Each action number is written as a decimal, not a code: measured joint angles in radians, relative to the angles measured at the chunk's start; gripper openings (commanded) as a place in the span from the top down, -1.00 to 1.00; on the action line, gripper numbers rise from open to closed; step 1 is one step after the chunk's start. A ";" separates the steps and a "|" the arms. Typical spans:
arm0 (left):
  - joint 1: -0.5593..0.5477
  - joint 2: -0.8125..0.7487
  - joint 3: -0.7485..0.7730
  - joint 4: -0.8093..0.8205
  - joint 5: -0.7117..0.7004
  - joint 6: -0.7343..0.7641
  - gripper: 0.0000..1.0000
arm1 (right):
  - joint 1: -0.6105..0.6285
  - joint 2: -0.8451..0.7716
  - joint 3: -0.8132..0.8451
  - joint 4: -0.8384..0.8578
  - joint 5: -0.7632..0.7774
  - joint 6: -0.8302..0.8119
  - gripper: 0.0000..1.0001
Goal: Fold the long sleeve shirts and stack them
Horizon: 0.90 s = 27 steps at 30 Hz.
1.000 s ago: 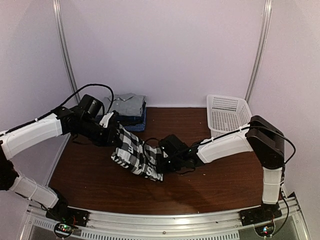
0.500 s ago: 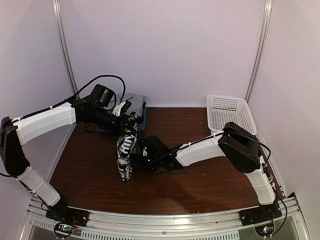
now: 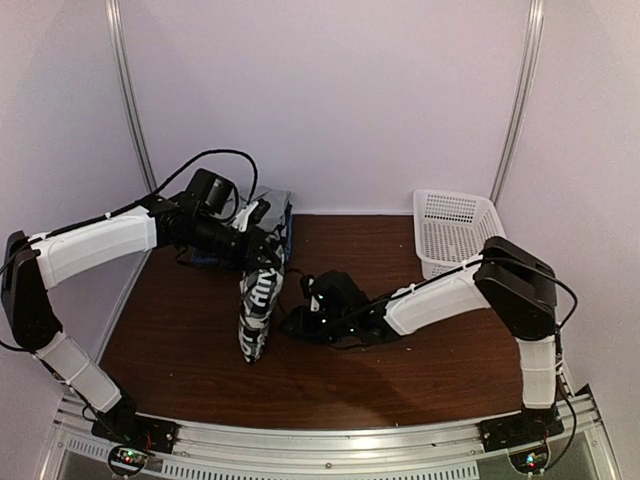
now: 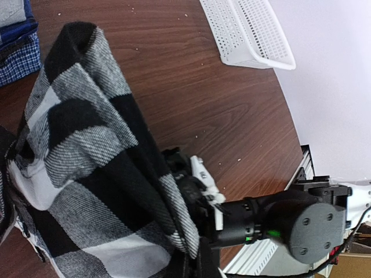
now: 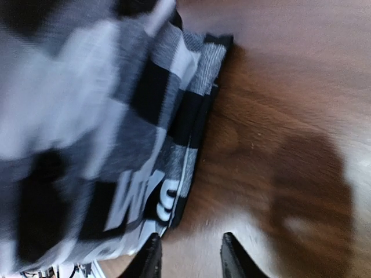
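Black-white check shirt (image 3: 257,315) hangs off L pincer (image 3: 267,263), R pincer (image 5: 188,255) beside.

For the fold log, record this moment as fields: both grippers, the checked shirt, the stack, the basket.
left gripper: shut on the upper end of the checked shirt
checked shirt: hangs bunched from that grip, lower end at or near the table
right gripper: open, low beside the shirt, nothing between its fingers
stack: grey shirt on top of blue ones, back of the table
basket: white lattice, back right
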 measured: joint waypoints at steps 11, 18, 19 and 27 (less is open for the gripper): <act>-0.180 0.200 0.069 0.118 -0.042 -0.068 0.55 | -0.038 -0.640 -0.369 -0.093 0.255 -0.027 -0.45; -0.378 0.573 0.390 0.162 -0.073 -0.129 -0.15 | -0.082 -0.979 -0.545 -0.253 0.415 -0.031 -0.61; -0.396 0.586 0.404 0.159 -0.079 -0.135 -0.16 | -0.087 -0.990 -0.550 -0.271 0.426 -0.033 -0.62; -0.373 0.489 0.323 0.110 -0.155 -0.132 -0.17 | -0.086 -0.887 -0.513 -0.251 0.415 -0.076 -0.61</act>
